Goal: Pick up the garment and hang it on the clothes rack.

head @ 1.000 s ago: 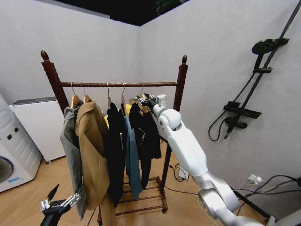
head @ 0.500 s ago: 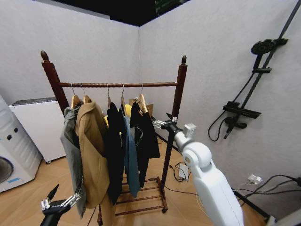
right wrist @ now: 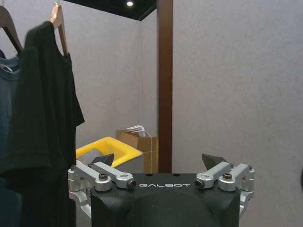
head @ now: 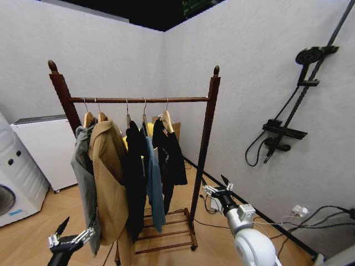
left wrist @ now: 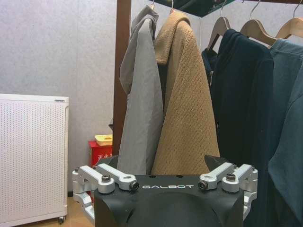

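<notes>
Right gripper (head: 215,187) lowered away from hung garment (head: 168,155), jaws wide, left gripper (head: 71,237) parked wide

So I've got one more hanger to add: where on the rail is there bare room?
Free: the rail between the garment and the right post. Crowded: the left post to the garment, five hangers close together. Right claw is low beside the right post, open.
</notes>
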Robot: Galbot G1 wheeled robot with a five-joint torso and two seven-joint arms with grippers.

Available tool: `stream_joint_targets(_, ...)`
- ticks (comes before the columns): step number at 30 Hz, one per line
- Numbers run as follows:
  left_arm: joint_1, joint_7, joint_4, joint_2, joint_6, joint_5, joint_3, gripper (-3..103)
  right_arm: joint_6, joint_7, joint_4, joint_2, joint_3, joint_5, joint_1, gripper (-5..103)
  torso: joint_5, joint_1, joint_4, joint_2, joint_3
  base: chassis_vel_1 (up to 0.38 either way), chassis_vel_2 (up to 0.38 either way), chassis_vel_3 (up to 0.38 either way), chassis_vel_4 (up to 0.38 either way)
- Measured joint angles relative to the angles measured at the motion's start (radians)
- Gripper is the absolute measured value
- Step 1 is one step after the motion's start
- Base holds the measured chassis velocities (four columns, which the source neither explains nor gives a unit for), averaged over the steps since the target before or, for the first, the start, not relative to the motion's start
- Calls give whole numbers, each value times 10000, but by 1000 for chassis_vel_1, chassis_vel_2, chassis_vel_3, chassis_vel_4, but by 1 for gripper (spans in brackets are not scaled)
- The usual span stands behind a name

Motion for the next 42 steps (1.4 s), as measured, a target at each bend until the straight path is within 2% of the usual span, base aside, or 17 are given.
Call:
stream_joint_targets(7,0,0,0,0,0,0,0,100,398,57,-26,-98,415,-97,-435,100,0,0,0,-1,0,0,0,0,0)
stream_joint_targets(24,0,0,0,0,0,0,0,100,385,85,-134,-138,525,-111,-288,100,0,1,1,-2,1,-6,-4,-7,-5)
stream_joint_targets(42,-1,0,0,0,0,0,0,100,486,156,8,-133,535,-64,-417,100,0,1,-1,-1,1,-89,-89,-82,-84)
